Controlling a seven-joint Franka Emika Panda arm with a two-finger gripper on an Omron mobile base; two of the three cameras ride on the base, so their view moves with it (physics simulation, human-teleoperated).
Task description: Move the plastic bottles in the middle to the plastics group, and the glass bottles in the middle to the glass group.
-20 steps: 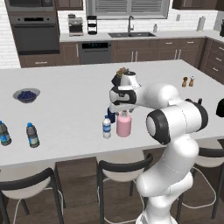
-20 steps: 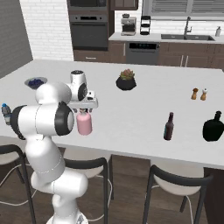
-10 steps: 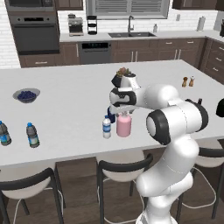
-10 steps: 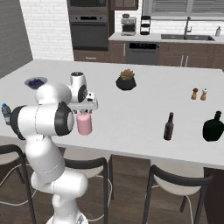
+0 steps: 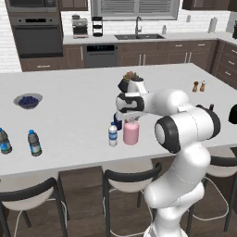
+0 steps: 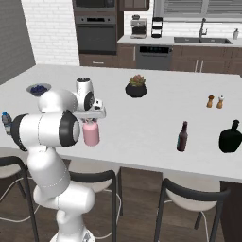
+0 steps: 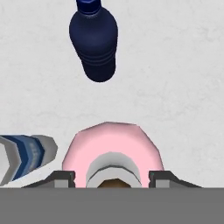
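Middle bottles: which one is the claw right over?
The squat pink bottle: the claw straddles its pale neck. The navy bottle and white-capped clear bottle stand apart.

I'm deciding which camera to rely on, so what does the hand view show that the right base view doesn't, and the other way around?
Hand view alone: the dark navy bottle and the clear bottle's blue label beside the pink bottle, with the gripper straddling its stopper. Right base view alone: the slim dark brown bottle, the shakers, the plant. Both: the pink bottle under the gripper on the white counter.
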